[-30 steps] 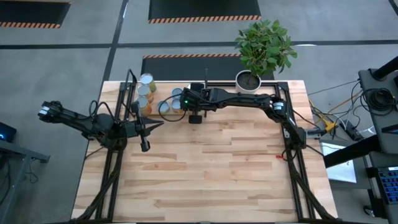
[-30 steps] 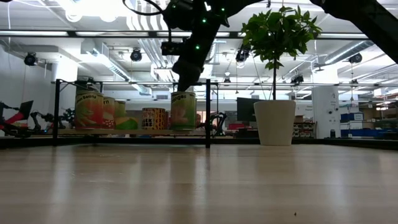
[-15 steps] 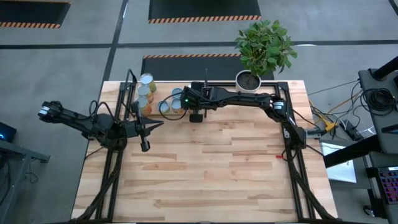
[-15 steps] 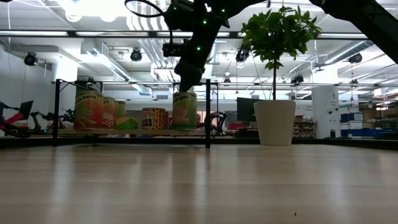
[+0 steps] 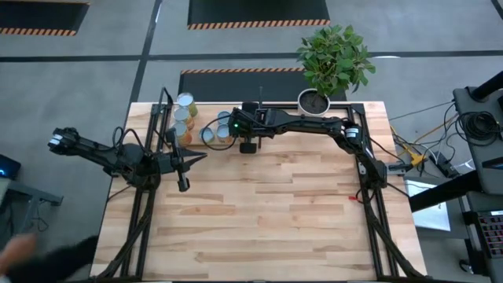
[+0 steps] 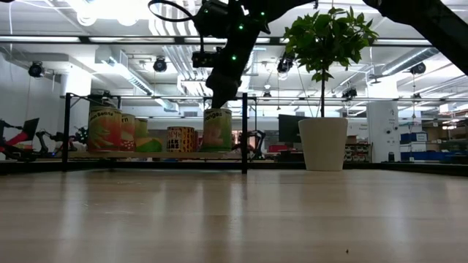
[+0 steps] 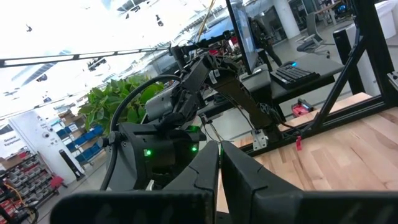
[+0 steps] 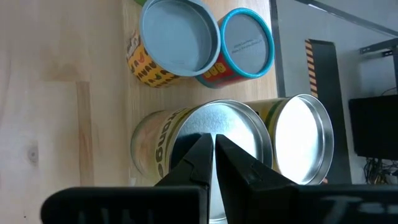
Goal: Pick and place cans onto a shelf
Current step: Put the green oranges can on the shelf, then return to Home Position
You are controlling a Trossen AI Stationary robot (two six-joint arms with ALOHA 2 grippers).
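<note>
The shelf (image 5: pixel 206 114), a light-wood panel with black posts, stands at the table's far left and also shows in the low view (image 6: pixel 153 155). Several cans stand upright on it (image 5: pixel 185 101) (image 6: pixel 106 130). My right gripper (image 8: pixel 211 140) is shut and points down at the silvery top of a green-labelled can (image 6: pixel 217 130) at the shelf's right end. My left gripper (image 5: pixel 196 157) is shut and empty, above the table in front of the shelf; it also shows in the left wrist view (image 7: pixel 221 171). My right gripper's shut fingertips (image 8: pixel 200 146) meet the silvery round top (image 8: pixel 239 127) of the green-labelled can near its middle, coming from above and pointing down. The can stands upright with its base on the shelf. Whether the tips press on the top or only rest there, I cannot tell.
A white plant pot (image 5: pixel 314 101) with a leafy plant stands at the far edge, right of the shelf (image 6: pixel 322 144). A blue-grey-topped can (image 8: pixel 180 40), a teal-rimmed can (image 8: pixel 247 40) and a silver-topped can (image 8: pixel 305 143) stand close around the touched can. A blurred shape (image 5: pixel 31 251) shows beside the table's near left.
My right gripper has edged a little toward the table's right at the can's top. The can stays upright on the shelf. A blurred shape has come into the high view beside the table's near left.
</note>
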